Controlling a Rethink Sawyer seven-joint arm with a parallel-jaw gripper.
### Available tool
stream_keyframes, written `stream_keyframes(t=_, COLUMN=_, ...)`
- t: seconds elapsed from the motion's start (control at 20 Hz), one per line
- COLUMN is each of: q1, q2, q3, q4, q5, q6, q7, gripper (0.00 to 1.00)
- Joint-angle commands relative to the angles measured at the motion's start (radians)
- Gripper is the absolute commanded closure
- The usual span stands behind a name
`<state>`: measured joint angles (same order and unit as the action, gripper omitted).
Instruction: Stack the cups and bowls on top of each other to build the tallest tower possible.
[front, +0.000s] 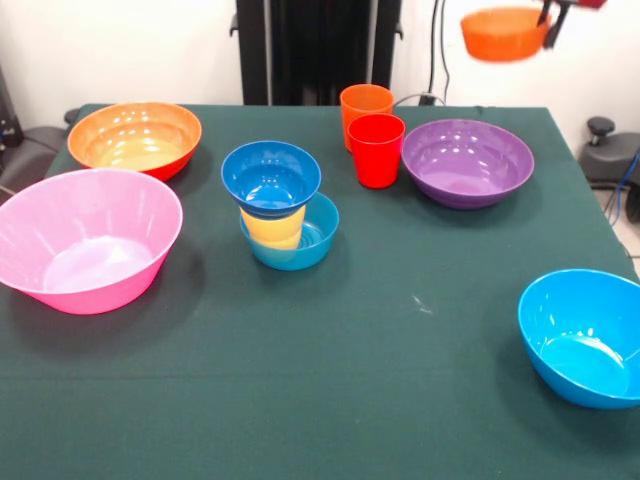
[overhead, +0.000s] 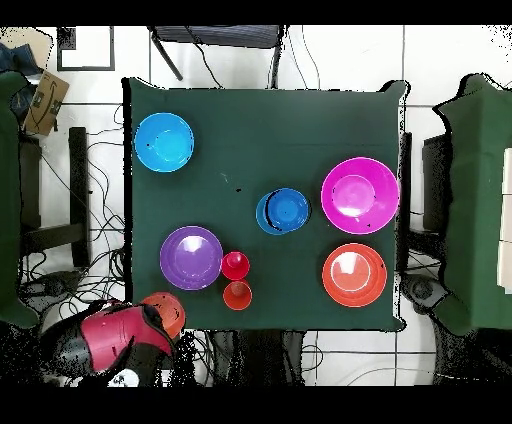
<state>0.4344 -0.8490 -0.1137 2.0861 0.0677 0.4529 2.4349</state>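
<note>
From the front, left to right: the large pink bowl (front: 88, 240) at nine o'clock, the large orange bowl (front: 135, 138) at ten, then the tower (front: 280, 218) near centre, a small blue bowl on a yellow cup in another blue bowl. The gripper (front: 553, 18), at one o'clock, pinches the small orange bowl (front: 503, 33) by its rim, aloft. It looks mid-carry; next it should swing over the tower and lower gently.

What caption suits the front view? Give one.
Gripper lifts a small orange bowl above the table.
</note>
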Motion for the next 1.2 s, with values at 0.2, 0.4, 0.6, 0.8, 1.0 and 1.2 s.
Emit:
stream_keyframes(t=0.2, q1=-0.105, q2=-0.123, q3=0.034, q4=-0.139, q5=-0.038, q6=0.359, q7=-0.032, gripper=1.0)
stream_keyframes(t=0.4, q1=-0.183, q2=-0.089, q3=0.036, q4=-0.188, q5=-0.107, q6=0.328, q7=-0.104, gripper=1.0)
stream_keyframes(t=0.6, q1=-0.235, q2=-0.042, q3=0.036, q4=-0.247, q5=-0.171, q6=0.269, q7=-0.115, gripper=1.0)
stream_keyframes(t=0.8, q1=-0.302, q2=0.04, q3=0.066, q4=-0.286, q5=-0.21, q6=0.142, q7=-0.107, gripper=1.0)
stream_keyframes(t=1.0, q1=-0.37, q2=0.083, q3=0.099, q4=-0.333, q5=-0.242, q6=0.135, q7=-0.147, gripper=1.0)
stream_keyframes(t=1.2, q1=-0.445, q2=0.079, q3=0.136, q4=-0.35, q5=-0.268, q6=0.159, q7=-0.211, gripper=1.0)
